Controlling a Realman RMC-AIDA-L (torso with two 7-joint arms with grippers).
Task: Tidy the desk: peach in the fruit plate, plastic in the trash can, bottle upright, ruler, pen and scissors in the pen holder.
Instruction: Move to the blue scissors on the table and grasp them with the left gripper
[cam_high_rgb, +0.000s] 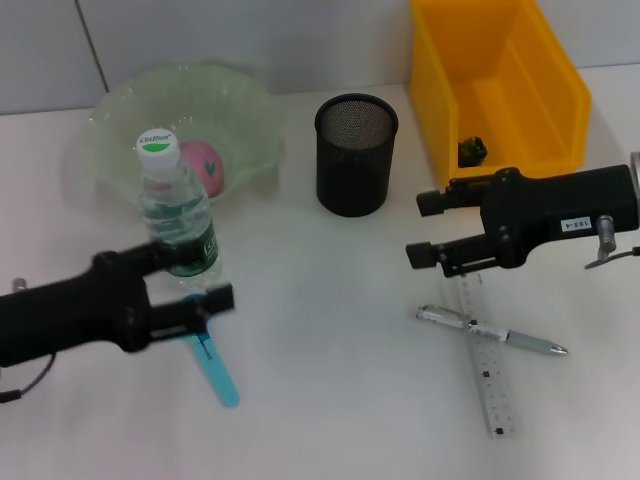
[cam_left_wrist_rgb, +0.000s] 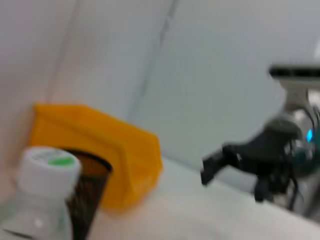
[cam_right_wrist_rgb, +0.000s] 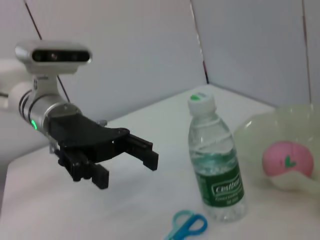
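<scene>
Table (cam_high_rgb: 330, 400), white. Counted: one bottle, one peach, one fruit plate, one pen holder, one yellow bin, one pair of scissors, one pen, one ruler, one dark scrap in the bin.

Bottle (cam_high_rgb: 178, 215): clear plastic, green label, white cap with green top. Stands upright on the table just in front of the fruit plate (cam_high_rgb: 120, 110). Also clear in the right wrist view (cam_right_wrist_rgb: 216, 165), standing free.

Peach (cam_high_rgb: 203, 163): pink, lying inside the pale green fruit plate, partly hidden behind the bottle's neck.

Pen holder (cam_high_rgb: 356, 155): black mesh cup, upright, between the plate and the yellow bin (cam_high_rgb: 520, 110). Its inside is dark; cannot tell its contents.

Yellow bin: open top, at the far right of the table. One small dark crumpled piece (cam_high_rgb: 472, 151) lies on its floor.

Scissors (cam_high_rgb: 215, 365): blue handles, flat on the table, near the bottle's base, partly under the left gripper.

Pen (cam_high_rgb: 492, 331): silver, lying across the ruler (cam_high_rgb: 487, 370), touching it. Ruler is clear, flat, running toward the near edge.

Left gripper (cam_high_rgb: 200, 285): fingers spread apart, holding nothing, just beside the bottle's lower part and above the scissors.

Right gripper (cam_high_rgb: 428, 228): fingers spread, empty, hovering above the table in front of the bin, over the far end of the ruler.
</scene>
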